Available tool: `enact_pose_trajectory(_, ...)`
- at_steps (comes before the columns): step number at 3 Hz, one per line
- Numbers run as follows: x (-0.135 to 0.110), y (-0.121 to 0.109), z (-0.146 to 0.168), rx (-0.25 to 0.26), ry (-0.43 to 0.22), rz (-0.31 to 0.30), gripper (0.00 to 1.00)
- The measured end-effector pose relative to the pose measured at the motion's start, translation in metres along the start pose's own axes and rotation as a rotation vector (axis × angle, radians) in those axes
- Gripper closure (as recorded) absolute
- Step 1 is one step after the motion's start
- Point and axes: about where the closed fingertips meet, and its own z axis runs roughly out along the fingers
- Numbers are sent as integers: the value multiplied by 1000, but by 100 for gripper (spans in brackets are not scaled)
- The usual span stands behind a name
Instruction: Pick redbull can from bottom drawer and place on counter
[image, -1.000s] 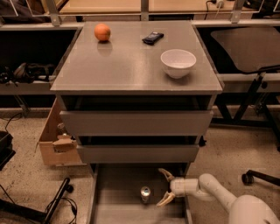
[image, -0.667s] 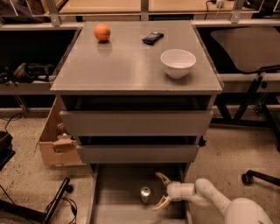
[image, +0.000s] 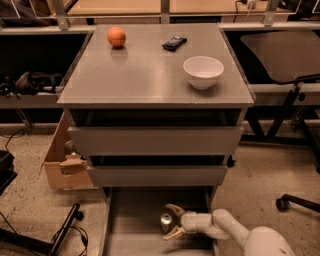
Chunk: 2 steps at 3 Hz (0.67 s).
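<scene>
Speckled beige floor (image: 30, 220) at far left, with dark cables trailing across. Next along, an open cardboard box (image: 62, 165) close against the grey cabinet's left side. Behind the cabinet, a pale wooden tabletop (image: 115, 6) along the top edge.

On the counter (image: 140, 80), from left to right: an orange (image: 116, 36) near the back left corner, a small dark object (image: 174, 43) at the back middle, too small to identify, and a white bowl (image: 203, 71) toward the right edge, upright. All three well apart.

Below the counter, two upper drawers (image: 155, 141) with plain grey fronts, each pulled slightly out. Beneath these, the bottom drawer (image: 132, 217) pulled out toward the camera, flat grey floor showing.

Toward the right half of that drawer floor, the redbull can (image: 165, 220), upright, silver top facing up. Gripper (image: 169, 222) reaching in from the right, low in the drawer, its two curved fingers (image: 173, 208) spread open, one behind the can and one in front, the can between them. Cannot tell whether either finger touches the can. Nothing lifted.

Further right, the pale arm (image: 227, 230) running off toward the bottom right corner. At far right, a chair caster (image: 282, 203) on the floor.
</scene>
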Motion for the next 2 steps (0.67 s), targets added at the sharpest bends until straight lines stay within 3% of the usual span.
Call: enact_pose_trajectory(2,-9,-5,23,5,-20,33,64)
